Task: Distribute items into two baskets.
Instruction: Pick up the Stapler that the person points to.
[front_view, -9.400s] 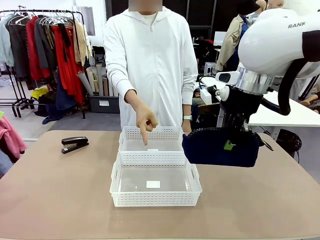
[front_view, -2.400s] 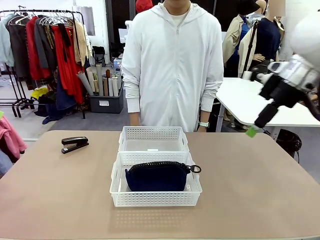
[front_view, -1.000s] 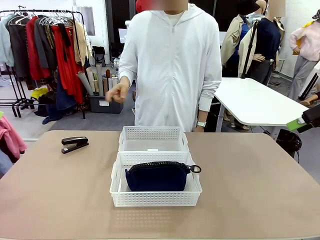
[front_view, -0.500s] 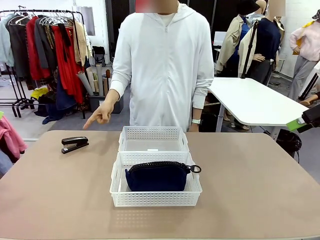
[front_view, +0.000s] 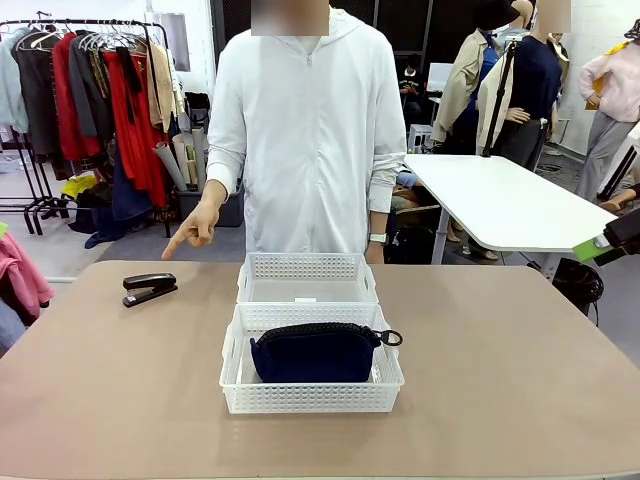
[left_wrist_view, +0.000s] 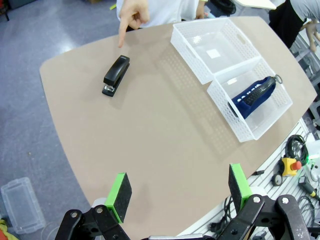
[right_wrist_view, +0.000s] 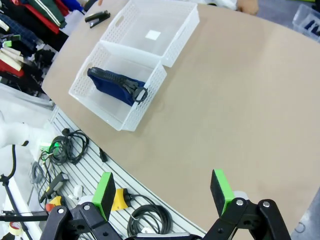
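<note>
the tan counter (front_view: 120, 380) is spreading across the whole front view, carrying everything. a person in a white zip hoodie (front_view: 305, 140) is standing at its far edge, holding one hand (front_view: 195, 228) out over the far left part of the counter with the index finger pointing down towards the stapler.

the two white lattice baskets are sitting end to end in the middle of the counter, touching each other. the far basket (front_view: 305, 267) is holding nothing but its small white label. the near basket (front_view: 312, 398) is holding the navy pouch (front_view: 312, 355), which is lying lengthwise inside it with its black zipper on top and its ring pull leaning over the right wall.

the left gripper (left_wrist_view: 178, 186) is hovering high above the counter's left side with its green pads wide apart and nothing between them. the right gripper (right_wrist_view: 162, 189) is hanging high over the right side, its fingers likewise spread and gripping nothing.

the black stapler (front_view: 150, 288) is lying flat on the far left of the counter, well apart from both baskets, just below the pointing fingertip.
</note>
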